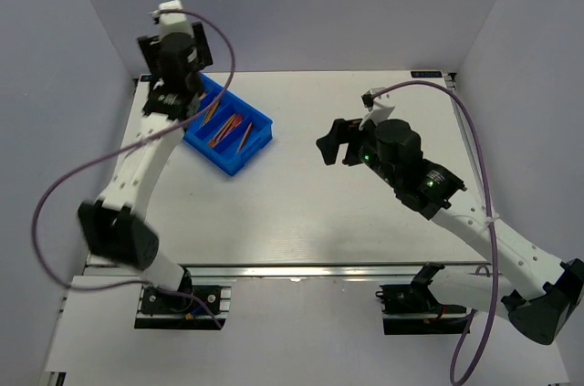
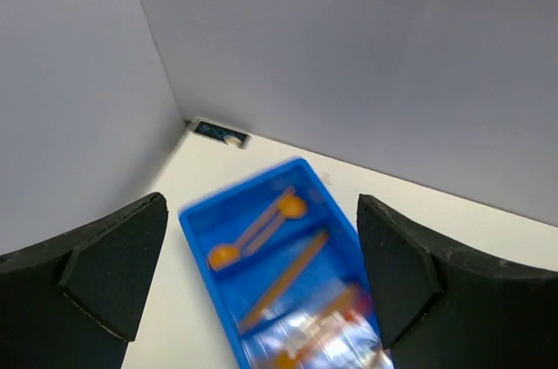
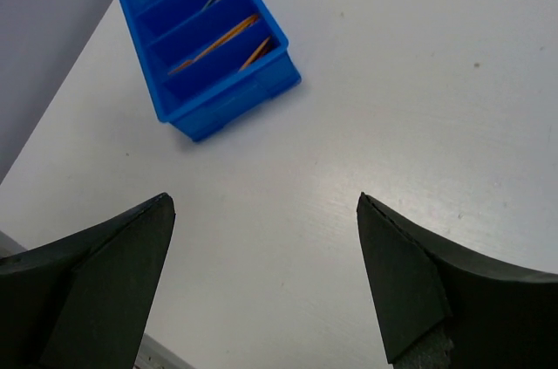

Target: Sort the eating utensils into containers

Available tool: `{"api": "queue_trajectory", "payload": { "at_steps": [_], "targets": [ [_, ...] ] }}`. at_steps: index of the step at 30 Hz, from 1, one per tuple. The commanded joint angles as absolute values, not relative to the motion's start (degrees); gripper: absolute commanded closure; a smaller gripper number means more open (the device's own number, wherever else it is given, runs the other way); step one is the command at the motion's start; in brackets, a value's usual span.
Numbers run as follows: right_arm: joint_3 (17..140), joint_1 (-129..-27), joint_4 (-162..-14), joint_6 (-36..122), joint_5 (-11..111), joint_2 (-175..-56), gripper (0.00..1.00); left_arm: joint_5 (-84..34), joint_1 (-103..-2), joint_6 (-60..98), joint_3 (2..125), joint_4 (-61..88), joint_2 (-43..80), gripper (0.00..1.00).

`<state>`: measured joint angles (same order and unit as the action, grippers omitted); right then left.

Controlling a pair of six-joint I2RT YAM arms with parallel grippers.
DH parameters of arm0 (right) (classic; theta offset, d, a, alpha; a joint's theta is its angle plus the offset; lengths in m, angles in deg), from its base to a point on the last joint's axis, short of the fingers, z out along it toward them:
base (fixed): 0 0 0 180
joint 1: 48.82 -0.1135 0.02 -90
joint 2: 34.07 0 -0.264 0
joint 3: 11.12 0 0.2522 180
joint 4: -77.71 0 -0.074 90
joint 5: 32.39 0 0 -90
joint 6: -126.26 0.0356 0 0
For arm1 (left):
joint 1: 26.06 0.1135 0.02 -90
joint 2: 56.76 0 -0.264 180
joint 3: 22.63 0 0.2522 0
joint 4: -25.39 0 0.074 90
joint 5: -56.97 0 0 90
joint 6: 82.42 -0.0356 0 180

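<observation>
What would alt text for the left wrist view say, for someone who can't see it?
A blue divided tray holding orange spoons and an orange stick, slightly blurred, framed by the two black fingers of the open left tool. It sits on a white table near grey walls.

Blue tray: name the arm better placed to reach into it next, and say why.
Left. The left gripper hangs open above the blue tray's far end. The right gripper, also open, sits apart over the table, off to the tray's right.
</observation>
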<state>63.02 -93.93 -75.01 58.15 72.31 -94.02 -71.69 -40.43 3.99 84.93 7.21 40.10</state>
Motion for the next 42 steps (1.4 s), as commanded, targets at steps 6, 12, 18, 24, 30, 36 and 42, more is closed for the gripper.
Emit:
{"api": "queue_trajectory", "payload": {
  "at_steps": [6,12,18,24,30,36,42],
  "targets": [
    [61.9,-93.7,-75.3,52.3,77.1,-95.5,0.10,-55.9,-40.6,28.9,49.1,-14.8,1.4,0.02],
    [50.4,-93.8,-72.5,57.3,82.1,-89.8,0.11,-62.2,-40.6,30.3,31.9,-14.9,-17.8,0.02],
    [43.6,-93.7,-70.0,60.7,83.2,-80.7,0.11,-62.2,-40.6,30.8,30.2,-14.6,-23.7,0.02],
    [43.1,-93.7,-62.0,65.0,91.9,-75.7,0.11,-62.1,-40.6,30.5,32.2,-16.4,-18.1,0.02],
    [41.8,-93.7,-53.5,68.0,94.4,-72.8,0.11,-60.8,-40.6,30.3,32.6,-16.3,-18.2,0.02],
    [41.5,-93.8,-53.6,68.3,93.1,-68.9,0.11,-59.8,-40.6,29.1,31.5,-15.0,-23.4,0.02],
    [49.6,-93.8,-48.3,66.8,91.1,-68.9,0.11,-60.8,-40.6,27.1,33.0,-19.2,-29.7,0.02]
  ]
}}
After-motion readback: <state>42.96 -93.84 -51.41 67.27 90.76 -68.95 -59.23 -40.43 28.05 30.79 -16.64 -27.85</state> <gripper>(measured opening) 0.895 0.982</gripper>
